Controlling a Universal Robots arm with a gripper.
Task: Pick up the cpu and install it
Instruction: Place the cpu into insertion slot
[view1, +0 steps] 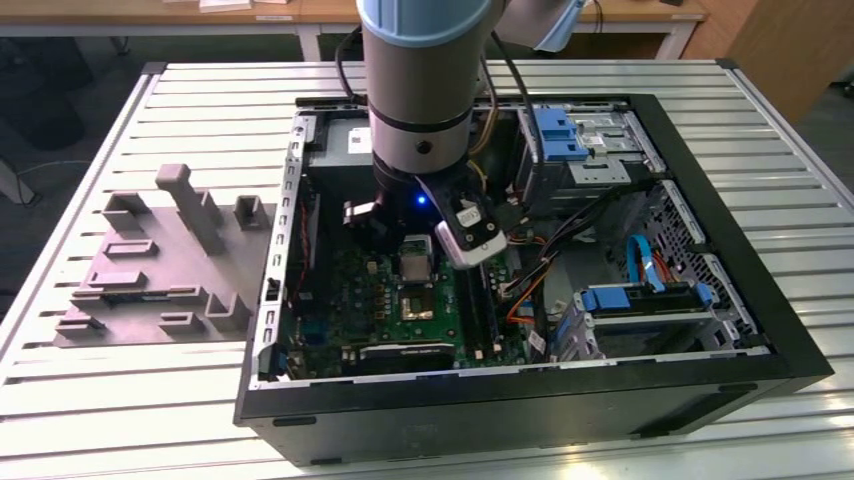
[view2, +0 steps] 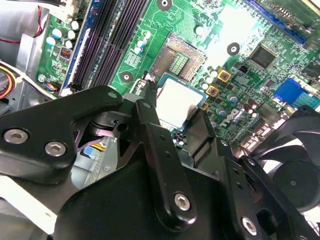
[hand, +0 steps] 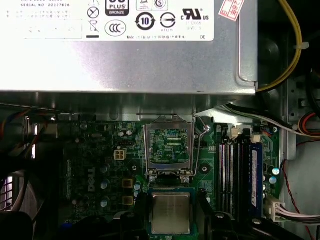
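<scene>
Silver cpu (view2: 179, 102) gripped in jaws | green motherboard (view2: 150, 22) | white label (hand: 115, 20), power supply (hand: 125, 65)

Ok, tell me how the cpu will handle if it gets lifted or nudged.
The cpu is a thin flat square with a pale metal top, so it is probably rigid, not floppy, and light. Its smooth top and slim edges suggest little to grip, so it may slip. Being flat, it should slide rather than roll or tip.

A pale slatted table (view1: 134, 400) stands on dark floor (view1: 67, 140), a wooden desk (view1: 107, 10) beyond.
</scene>
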